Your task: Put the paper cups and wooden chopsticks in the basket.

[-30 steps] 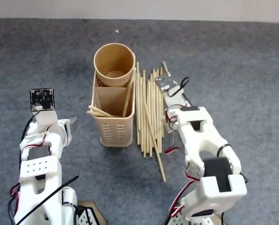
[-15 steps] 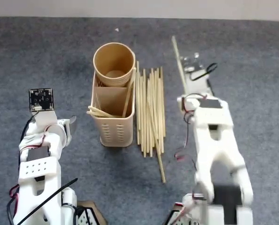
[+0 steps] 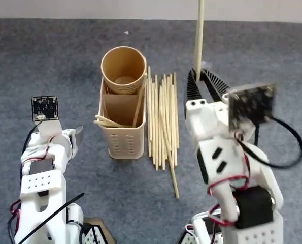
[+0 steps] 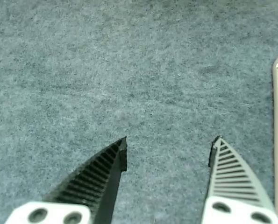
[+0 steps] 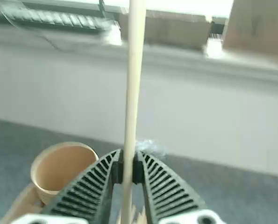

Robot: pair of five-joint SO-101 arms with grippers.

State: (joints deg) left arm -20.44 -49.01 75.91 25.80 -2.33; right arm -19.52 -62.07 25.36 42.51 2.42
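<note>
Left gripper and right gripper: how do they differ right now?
The left gripper is open and empty; the right gripper is shut on one wooden chopstick. The left gripper points down at the grey carpet beside the basket; the right gripper is raised off the carpet, with the chopstick standing up above it. Both have ribbed, tapered fingers.

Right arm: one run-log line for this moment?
right jaws shut on pale wooden chopstick | left jaws open over grey carpet | beige plastic basket holds brown paper cup | chopstick pile beside it
</note>
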